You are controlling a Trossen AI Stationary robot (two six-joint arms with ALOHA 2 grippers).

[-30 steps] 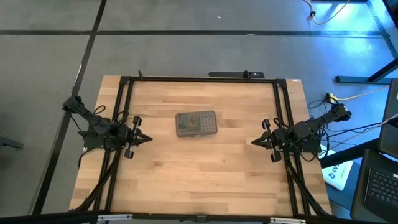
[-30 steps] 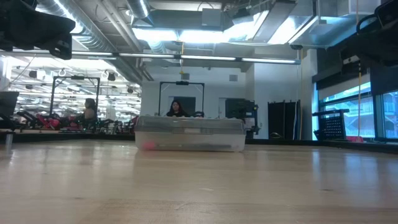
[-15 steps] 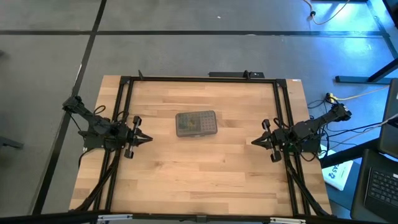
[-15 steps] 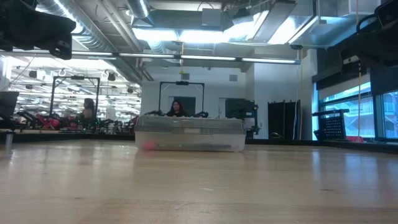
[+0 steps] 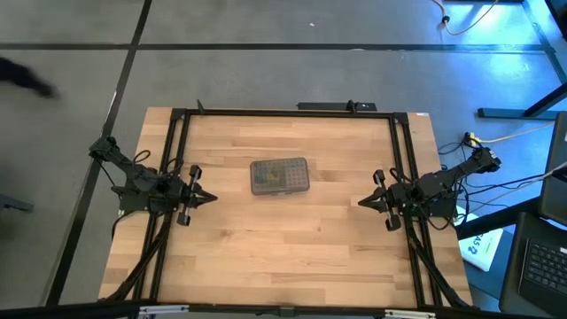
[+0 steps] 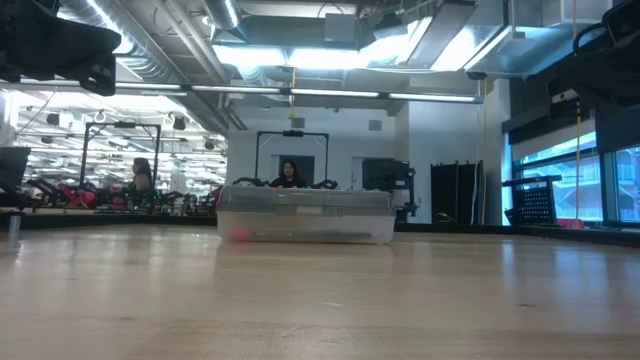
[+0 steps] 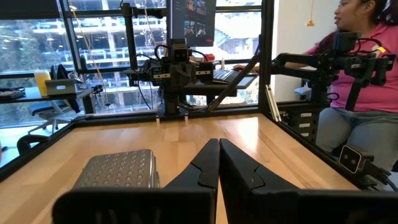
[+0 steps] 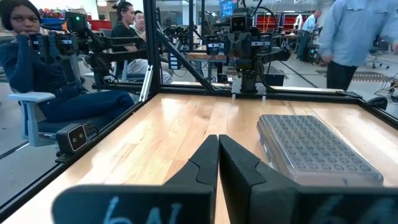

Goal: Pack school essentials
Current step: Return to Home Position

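Note:
A clear plastic case with a grey dotted lid (image 5: 280, 175) lies flat on the table, a little toward the far edge from its middle, with its lid facing up; it also shows in the low view (image 6: 305, 215) and both wrist views (image 7: 117, 169) (image 8: 314, 149). Coloured items show faintly through it; a pink patch (image 6: 238, 234) is all I can make out. No loose stationery shows on the table. My left gripper (image 5: 210, 198) hovers at the table's left side, shut, well apart from the case. My right gripper (image 5: 361, 202) hovers at the right side, shut, pointing toward the case.
A black frame (image 5: 283, 112) rims the table's far, left and right sides. Bare wood (image 5: 283, 248) lies between the arms and toward the near edge. People sit and stand beyond the table (image 7: 364, 93) (image 8: 37, 68). A laptop (image 5: 542, 266) sits off the table's right.

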